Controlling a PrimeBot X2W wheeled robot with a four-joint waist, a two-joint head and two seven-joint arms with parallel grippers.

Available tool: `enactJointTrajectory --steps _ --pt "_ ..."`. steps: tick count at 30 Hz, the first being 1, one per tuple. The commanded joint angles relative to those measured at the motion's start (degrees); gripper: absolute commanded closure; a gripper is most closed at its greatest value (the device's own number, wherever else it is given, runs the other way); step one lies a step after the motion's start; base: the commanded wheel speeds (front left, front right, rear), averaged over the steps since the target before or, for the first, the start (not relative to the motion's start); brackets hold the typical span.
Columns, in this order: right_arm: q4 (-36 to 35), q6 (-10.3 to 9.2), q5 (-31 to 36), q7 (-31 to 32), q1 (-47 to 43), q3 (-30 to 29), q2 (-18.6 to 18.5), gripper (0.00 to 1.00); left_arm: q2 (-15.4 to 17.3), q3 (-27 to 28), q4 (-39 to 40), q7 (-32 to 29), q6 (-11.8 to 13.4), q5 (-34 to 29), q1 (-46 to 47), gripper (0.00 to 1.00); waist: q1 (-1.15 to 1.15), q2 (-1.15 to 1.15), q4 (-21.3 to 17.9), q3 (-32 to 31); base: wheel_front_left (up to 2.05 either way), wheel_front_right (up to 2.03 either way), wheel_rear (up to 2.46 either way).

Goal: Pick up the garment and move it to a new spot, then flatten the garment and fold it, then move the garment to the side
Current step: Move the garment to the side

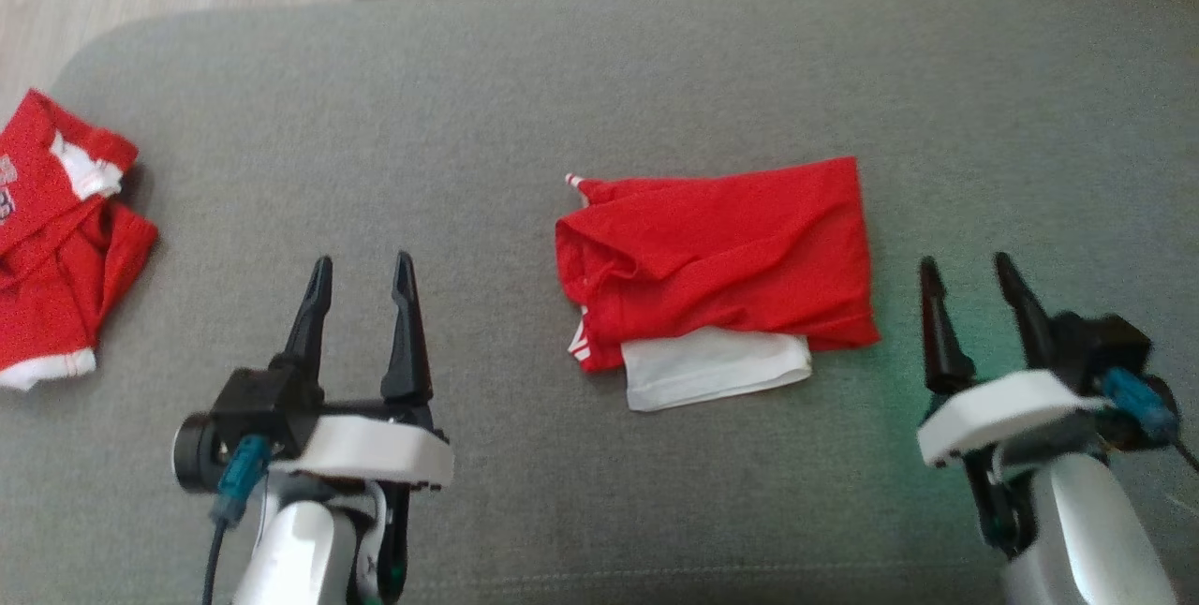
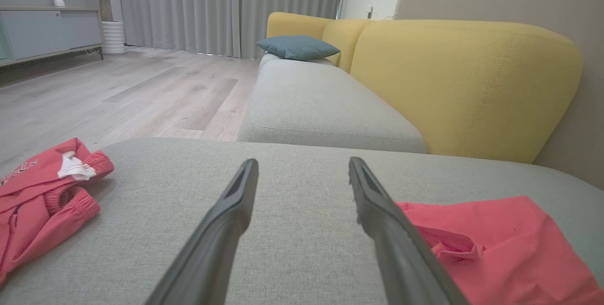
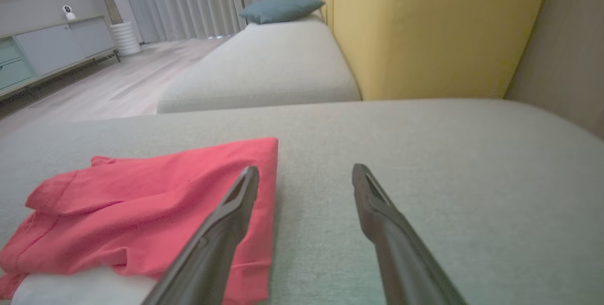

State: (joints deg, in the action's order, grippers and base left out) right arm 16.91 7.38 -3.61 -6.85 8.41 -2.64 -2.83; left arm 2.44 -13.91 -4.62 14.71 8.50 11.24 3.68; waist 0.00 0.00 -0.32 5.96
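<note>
Far-left pile: a second red garment (image 1: 56, 240) with white trim lies crumpled at the cushion's left edge, well apart from the work.
Left gripper (image 1: 362, 258): fingers spread wide with nothing between them, over the bare grey cushion (image 1: 599, 71) to the left of the folded piece.
Garment (image 1: 731, 249): a folded red packet lies mid-cushion, with a white layer (image 1: 717, 366) peeping out from under its near edge. The folding looks done, so the move to the side is probably what remains.
Right gripper (image 1: 965, 258): fingers equally wide apart and empty, just beside the garment's right edge.
Doing it well: pinch through every layer at both ends, the white one included. Lift both ends level and together so the fold does not spill open, and set it down away from the crumpled pile.
</note>
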Motion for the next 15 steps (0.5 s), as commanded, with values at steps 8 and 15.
enactJointTrajectory --steps 8,15 --pt "9.9 0.11 -6.9 5.4 11.5 3.7 -0.1 0.00 0.4 1.2 1.5 0.3 -0.9 -0.6 6.1 0.00 0.00 0.00 4.9 6.9 0.00 0.00 0.00" --pt "18.7 0.11 -7.2 7.4 16.7 3.9 -0.1 0.00 0.4 1.3 1.4 0.3 -1.1 -0.6 7.5 0.00 0.00 0.00 6.8 9.0 0.00 0.00 0.00"
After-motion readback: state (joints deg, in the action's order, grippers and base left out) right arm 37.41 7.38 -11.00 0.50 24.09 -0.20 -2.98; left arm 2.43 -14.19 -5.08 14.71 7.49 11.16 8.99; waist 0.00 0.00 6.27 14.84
